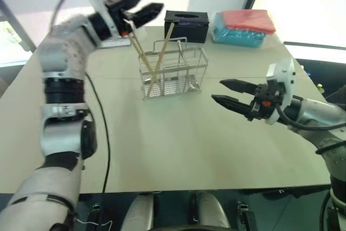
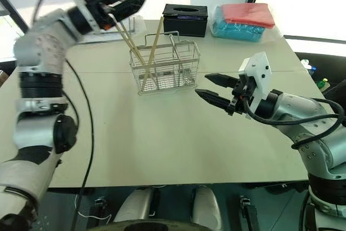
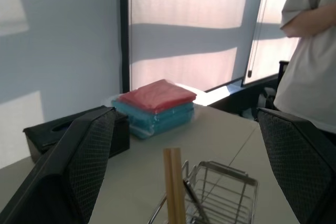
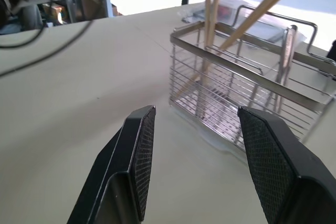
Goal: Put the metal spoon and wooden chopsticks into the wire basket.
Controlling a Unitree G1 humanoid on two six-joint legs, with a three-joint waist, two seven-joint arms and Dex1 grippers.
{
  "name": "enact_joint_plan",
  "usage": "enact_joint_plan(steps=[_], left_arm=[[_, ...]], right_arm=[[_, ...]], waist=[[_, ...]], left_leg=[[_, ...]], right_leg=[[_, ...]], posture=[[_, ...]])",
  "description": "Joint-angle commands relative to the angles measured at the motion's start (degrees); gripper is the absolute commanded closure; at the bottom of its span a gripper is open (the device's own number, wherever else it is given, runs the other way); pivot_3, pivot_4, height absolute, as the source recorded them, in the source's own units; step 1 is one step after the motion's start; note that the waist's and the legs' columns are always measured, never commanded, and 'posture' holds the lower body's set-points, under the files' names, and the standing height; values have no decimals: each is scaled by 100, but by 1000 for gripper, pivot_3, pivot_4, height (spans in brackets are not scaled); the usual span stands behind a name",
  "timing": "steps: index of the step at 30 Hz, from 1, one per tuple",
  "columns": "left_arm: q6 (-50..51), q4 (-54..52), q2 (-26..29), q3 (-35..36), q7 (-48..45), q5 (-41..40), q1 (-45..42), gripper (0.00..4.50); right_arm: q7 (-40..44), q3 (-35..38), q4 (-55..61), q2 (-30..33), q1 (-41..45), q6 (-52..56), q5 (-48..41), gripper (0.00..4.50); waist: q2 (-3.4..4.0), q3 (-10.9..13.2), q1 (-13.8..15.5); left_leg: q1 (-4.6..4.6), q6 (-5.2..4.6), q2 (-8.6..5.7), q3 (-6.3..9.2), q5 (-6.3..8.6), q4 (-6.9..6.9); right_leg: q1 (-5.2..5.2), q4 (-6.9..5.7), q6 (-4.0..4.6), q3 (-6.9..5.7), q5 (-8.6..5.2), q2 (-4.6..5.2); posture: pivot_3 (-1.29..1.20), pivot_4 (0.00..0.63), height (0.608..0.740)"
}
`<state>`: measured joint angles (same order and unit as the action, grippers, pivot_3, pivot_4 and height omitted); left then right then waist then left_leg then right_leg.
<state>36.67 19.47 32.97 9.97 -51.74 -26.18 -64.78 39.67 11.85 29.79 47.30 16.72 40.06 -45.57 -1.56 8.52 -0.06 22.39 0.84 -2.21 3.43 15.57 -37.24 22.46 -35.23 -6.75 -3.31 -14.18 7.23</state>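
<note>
While the wooden chopsticks (image 1: 154,52) are stood leaning in the wire basket (image 1: 174,74) on the desk (image 1: 178,144), their tops are flanked by the spread left pincer (image 1: 139,10); the empty right pincer (image 1: 227,93) is held parted, nearer the basket's side.

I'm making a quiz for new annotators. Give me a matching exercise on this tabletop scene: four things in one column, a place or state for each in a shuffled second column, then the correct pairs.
Things
1. wooden chopsticks
2. black tissue box
3. left gripper
4. right gripper

Places or states
A. open, empty, low over the table beside the wire basket
B. standing tilted inside the basket
C. on the table behind the basket
D. open, above the chopsticks' upper ends

Pairs: 1-B, 2-C, 3-D, 4-A
</note>
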Motion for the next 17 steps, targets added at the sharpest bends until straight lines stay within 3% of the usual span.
enact_joint_plan(steps=[1, 4, 9, 17], left_arm=[[104, -671, 697, -74, -661, -86, 399, 38], [209, -1095, 1564, 45, -1130, -95, 1093, 38], [230, -2084, 2440, 530, -1484, -268, 2509, 38], [603, -3038, 2446, 1098, -786, -664, 3359, 38]], right_arm=[[285, 119, -231, 199, 40, -354, 361, 1927], [584, 160, -644, 361, -3, -594, 657, 1927], [1011, 1, -949, 438, -25, -907, 959, 1927], [1042, -202, -1129, 76, 369, -955, 1091, 1927]], waist=[[2, -1, 11], [3, 0, 18], [4, 1, 44], [1, 2, 90]], left_leg=[[-1, 1, 0, 1, 0, 0], [-3, 1, 0, 0, 0, -2], [0, 2, 1, 1, 0, -1], [1, 3, -3, 6, 1, -6]], right_leg=[[-3, 0, 0, 0, 0, 0], [-5, 1, 1, 3, 0, 1], [-1, 4, 4, 5, -1, 5], [-7, 8, 23, 3, -11, 31]], posture=[[0, 150, 667], [0, 150, 667], [0, 150, 667], [0, 150, 667]])
